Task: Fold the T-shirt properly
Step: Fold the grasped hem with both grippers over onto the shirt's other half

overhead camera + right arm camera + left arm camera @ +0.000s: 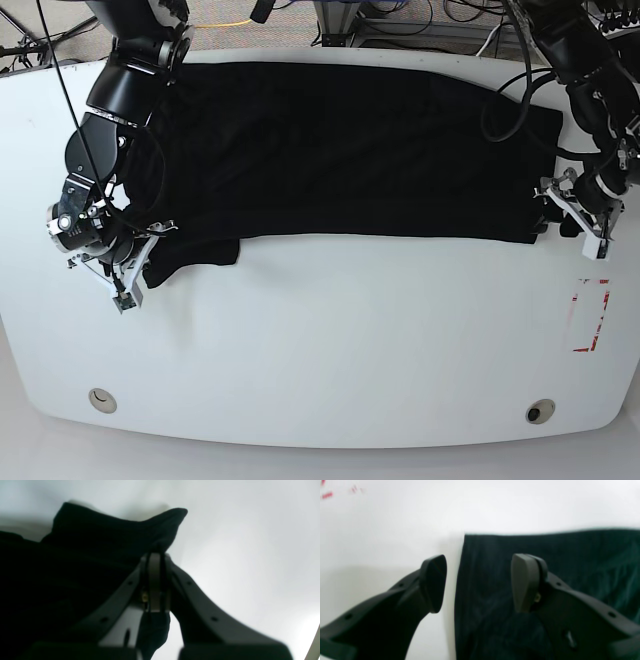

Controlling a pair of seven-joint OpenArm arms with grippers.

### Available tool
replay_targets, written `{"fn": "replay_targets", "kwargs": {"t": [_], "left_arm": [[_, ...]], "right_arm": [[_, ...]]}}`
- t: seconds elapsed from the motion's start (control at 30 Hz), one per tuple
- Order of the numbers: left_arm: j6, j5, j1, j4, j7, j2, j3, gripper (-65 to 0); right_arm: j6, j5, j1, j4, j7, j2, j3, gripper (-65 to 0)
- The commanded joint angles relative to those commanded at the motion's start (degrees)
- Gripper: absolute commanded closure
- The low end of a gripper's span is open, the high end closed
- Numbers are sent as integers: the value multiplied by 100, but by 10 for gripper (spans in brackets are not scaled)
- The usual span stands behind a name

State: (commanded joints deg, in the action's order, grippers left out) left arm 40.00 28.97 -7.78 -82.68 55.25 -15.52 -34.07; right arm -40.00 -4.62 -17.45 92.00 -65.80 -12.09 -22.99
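The table (320, 340) is white, with rounded corners, and carries all items. The shirt (340, 150) is black and lies spread in a long band across the far half of the table, reaching from my right arm at one end to my left gripper at the other; its near edge runs roughly straight, with a lower flap hanging toward my right gripper. No print or lettering shows on the exposed side. My right gripper (155, 580) is closed: the two fingers meet with a fold of black cloth pinched between them, and a peak of the shirt stands up just beyond the tips. My left gripper (478, 582) is spread wide at the shirt's corner: one finger (433, 582) is over bare table, the other is over the cloth, and the shirt's side edge runs between them; it holds nothing. A red-marked label (590, 315) lies on the table near my left gripper; its writing is too small to read.
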Motion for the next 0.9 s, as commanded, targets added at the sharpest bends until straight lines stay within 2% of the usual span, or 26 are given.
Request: {"fn": "replay_targets", "kwargs": {"t": [0.3,0.43,0.6,0.7,0.77,0.9], "left_arm": [[0,0,-510,1459,-396,-97,18,-379],[0,0,-607,1776,-492,-167,396,-379],[0,0,-633,2180,-1002,-246,888,-379],[0,0,-642,2242,-1073,-246,1037,-378],[0,0,-642,2242,-1073,-246,1134,-356],[0,-9,-642,2242,-1055,-387,1319,-221]], "right_arm": [[0,0,0,0,0,0,0,0],[0,0,0,0,0,0,0,0],[0,0,0,0,0,0,0,0],[0,0,0,0,0,0,0,0],[0,0,0,0,0,0,0,0],[0,0,0,9,0,0,-9,0]]}}
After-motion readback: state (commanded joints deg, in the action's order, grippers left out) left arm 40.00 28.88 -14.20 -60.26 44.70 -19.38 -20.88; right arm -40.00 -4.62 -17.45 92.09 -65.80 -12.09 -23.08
